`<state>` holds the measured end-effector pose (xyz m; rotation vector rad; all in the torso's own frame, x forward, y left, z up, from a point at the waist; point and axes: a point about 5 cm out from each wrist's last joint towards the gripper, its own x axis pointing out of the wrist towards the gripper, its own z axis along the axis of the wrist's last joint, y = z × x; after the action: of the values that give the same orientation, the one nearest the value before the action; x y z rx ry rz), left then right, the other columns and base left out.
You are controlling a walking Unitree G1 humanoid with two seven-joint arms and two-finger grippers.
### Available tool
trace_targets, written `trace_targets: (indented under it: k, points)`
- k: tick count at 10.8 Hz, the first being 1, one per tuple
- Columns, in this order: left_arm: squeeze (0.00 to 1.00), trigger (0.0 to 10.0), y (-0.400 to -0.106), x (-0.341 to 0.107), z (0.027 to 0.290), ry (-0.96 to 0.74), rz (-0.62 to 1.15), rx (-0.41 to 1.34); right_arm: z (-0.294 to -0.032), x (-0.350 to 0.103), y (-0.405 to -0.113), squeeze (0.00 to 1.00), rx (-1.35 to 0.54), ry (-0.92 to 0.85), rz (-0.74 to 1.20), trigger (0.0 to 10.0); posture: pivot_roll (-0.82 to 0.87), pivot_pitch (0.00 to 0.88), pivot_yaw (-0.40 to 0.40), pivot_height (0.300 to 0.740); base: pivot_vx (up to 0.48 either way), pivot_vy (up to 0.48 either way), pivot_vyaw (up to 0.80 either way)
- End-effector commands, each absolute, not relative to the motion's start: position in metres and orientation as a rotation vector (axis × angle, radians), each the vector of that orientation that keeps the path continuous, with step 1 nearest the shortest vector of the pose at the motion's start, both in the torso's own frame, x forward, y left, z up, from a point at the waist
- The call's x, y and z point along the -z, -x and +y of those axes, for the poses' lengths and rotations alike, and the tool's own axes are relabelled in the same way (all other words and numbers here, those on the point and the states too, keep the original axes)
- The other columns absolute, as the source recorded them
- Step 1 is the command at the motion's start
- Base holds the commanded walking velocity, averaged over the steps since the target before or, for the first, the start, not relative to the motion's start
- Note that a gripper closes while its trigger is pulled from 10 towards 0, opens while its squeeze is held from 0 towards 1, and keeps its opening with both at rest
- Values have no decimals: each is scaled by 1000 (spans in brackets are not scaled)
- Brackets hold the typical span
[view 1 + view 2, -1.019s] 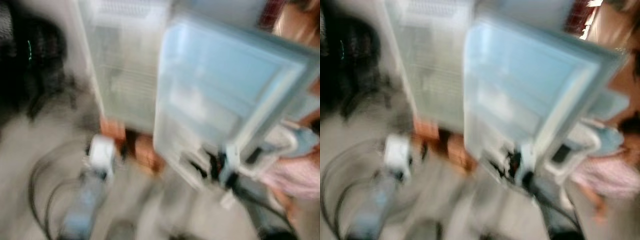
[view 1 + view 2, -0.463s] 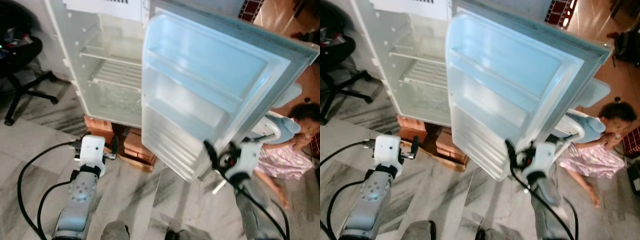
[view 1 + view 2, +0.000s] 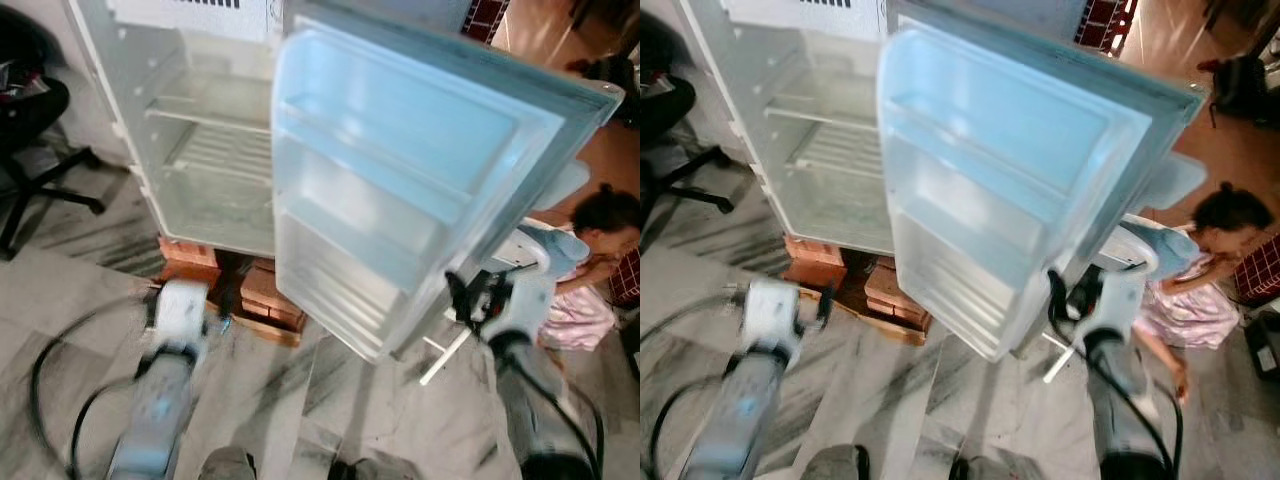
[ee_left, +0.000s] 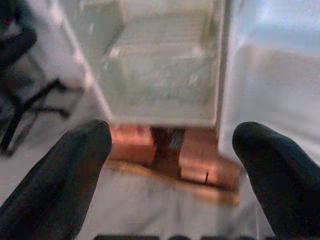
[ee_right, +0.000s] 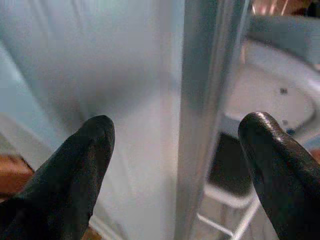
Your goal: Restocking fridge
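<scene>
The small white fridge [image 3: 215, 150], its wire shelves bare, stands raised on a stack of reddish bricks [image 3: 255, 290], and its pale blue-lined door [image 3: 400, 190] swings wide open toward the robot. The right gripper [image 3: 1077, 297] sits at the door's free lower edge with its fingers spread either side of the grey door rim [image 5: 207, 100], apparently placed there to hold or swing the door so the shelves stay reachable. The left gripper [image 4: 170, 165] hovers low in front of the bricks, fingers also spread and carrying nothing, though blur makes its exact pose uncertain. Nothing to stock is visible. Beyond the door a person [image 3: 1200, 260] sits on the floor; a black office chair [image 3: 35, 120] stands on the fridge's far side.
</scene>
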<state>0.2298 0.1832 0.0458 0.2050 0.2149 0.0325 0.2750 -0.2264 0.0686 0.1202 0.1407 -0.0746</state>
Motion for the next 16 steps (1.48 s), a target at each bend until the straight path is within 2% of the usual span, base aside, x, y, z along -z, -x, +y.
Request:
trace_targets:
  k: [1, 4, 5, 6, 7, 8, 9, 10, 11, 12, 13, 14, 16]
  points:
    - [0, 10000, -224, -44, 188, -210, 233, -50, -228, -74, -280, 0, 92, -138, 116, 10000, 144, 66, -67, 740, 0, 0, 0]
    - [0, 10000, -202, -38, 189, -206, 277, -60, -220, -91, -301, 0, 86, -280, 59, 10000, 153, 69, -75, 740, 0, 0, 0]
    - [0, 10000, -197, -37, 185, -206, 295, -38, -199, -102, -316, 0, -6, -392, 27, 10000, 154, 69, -72, 740, 0, 0, 0]
    - [0, 10000, -195, -35, 185, -205, 305, -35, -165, -120, -322, 0, -207, -524, -10, 10000, 160, 70, -71, 740, 0, 0, 0]
    - [0, 10000, -195, -35, 187, -202, 309, -42, -139, -139, -315, 0, -402, -602, -59, 10000, 160, 70, -71, 740, 0, 0, 0]
    - [0, 10000, -194, -35, 188, -198, 317, -53, -101, -177, -276, 0, -840, -770, -122, 10000, 167, 70, -74, 740, 0, 0, 0]
    - [0, 10000, -190, -32, 188, -199, 329, -57, -103, -164, -258, 0, -945, -718, -25, 10000, 174, 71, -78, 740, 0, 0, 0]
    - [0, 10000, -187, -30, 191, -205, 339, -74, -115, -142, -250, 0, -967, -651, 75, 10000, 179, 75, -79, 740, 0, 0, 0]
    - [0, 10000, -182, -29, 196, -201, 352, -87, -136, -113, -234, 0, -1017, -503, 218, 10000, 187, 78, -82, 740, 0, 0, 0]
    - [0, 10000, -175, -27, 200, -198, 369, -98, -169, -87, -211, 0, -1070, -338, 416, 10000, 188, 81, -83, 740, 0, 0, 0]
    - [0, 10000, -173, -26, 200, -197, 376, -99, -187, -75, -201, 0, -1091, -248, 527, 10000, 189, 85, -85, 740, 0, 0, 0]
    - [0, 10000, -172, -26, 200, -200, 376, -96, -205, -64, -196, 0, -1101, -160, 618, 10000, 191, 86, -82, 740, 0, 0, 0]
    - [0, 10000, -173, -26, 201, -204, 376, -93, -218, -53, -209, 0, -1034, 24, 658, 10000, 192, 86, -77, 740, 0, 0, 0]
